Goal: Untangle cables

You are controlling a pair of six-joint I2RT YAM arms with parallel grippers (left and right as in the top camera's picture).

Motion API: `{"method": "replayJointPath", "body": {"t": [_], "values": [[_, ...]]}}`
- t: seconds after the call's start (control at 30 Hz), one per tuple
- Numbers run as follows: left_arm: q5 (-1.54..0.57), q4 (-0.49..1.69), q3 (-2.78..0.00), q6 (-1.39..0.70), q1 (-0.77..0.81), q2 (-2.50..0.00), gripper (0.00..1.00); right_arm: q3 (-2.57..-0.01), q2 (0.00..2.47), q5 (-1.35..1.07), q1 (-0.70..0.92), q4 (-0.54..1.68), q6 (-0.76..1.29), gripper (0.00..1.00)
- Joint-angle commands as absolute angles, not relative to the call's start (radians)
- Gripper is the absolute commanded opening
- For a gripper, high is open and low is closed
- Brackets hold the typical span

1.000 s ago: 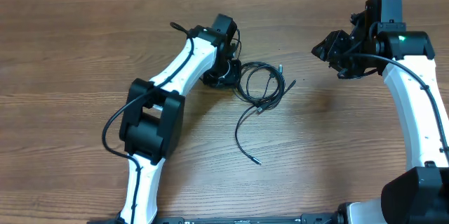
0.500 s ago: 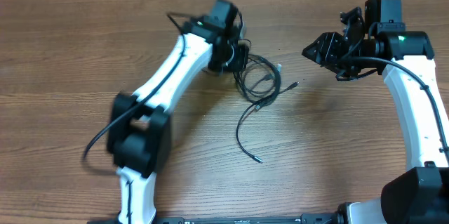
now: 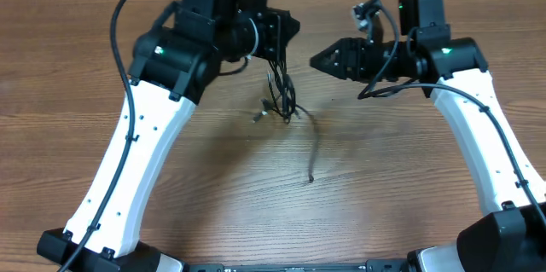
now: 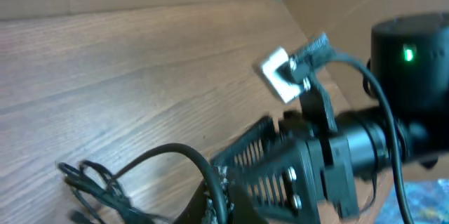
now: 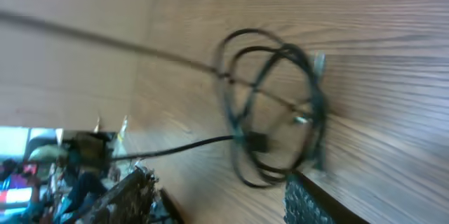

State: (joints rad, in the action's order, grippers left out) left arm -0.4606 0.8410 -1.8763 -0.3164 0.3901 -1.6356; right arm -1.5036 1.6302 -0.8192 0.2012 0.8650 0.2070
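Desk (image 3: 409,204), near edge: bare wood apart from one loose tail (image 3: 311,157) of cord. Its tip is on the surface, closest to me, and it runs up and away toward the bundle.

Mid desk: the cables (image 3: 278,97) are now a tight vertical clump. A second ago they lay flat as open loops with that tail curling off. The clump now hangs beneath the left gripper (image 3: 275,43), which has swung up and over from its low position beside the loops. I can't see its fingers directly, but the bundle came up with it, so I take it as clamped on the upper strands.

Further out, to the right: the right gripper (image 3: 322,60) has moved in from the far side and points at the hanging clump, near but apart from it. Its wrist view shows the fingers (image 5: 137,185) spread with nothing between them.

My read: the lift lets the loops drop open under their own weight and exposes single strands. The next step is for the right gripper to pick one cord and draw it clear. Risk is pinching two strands together.
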Motion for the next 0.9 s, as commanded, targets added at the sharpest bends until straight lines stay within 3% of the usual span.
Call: {"method": "replayJointPath", "body": {"t": [0.0, 0.5, 0.87], "values": [[-0.558, 0.825, -1.898, -0.342, 0.334, -1.602, 0.04, -1.51, 1.635, -0.705, 0.278, 0.861, 0.243, 0.59], [-0.761, 0.841, -2.064, -0.368, 0.311, -1.6, 0.04, -1.509, 1.843, -0.461, 0.346, 0.722, 0.321, 0.59], [-0.915, 0.81, -2.246, -0.499, 0.241, -1.6, 0.04, -1.509, 1.861, -0.498, 0.347, 0.605, 0.434, 0.59]]}}
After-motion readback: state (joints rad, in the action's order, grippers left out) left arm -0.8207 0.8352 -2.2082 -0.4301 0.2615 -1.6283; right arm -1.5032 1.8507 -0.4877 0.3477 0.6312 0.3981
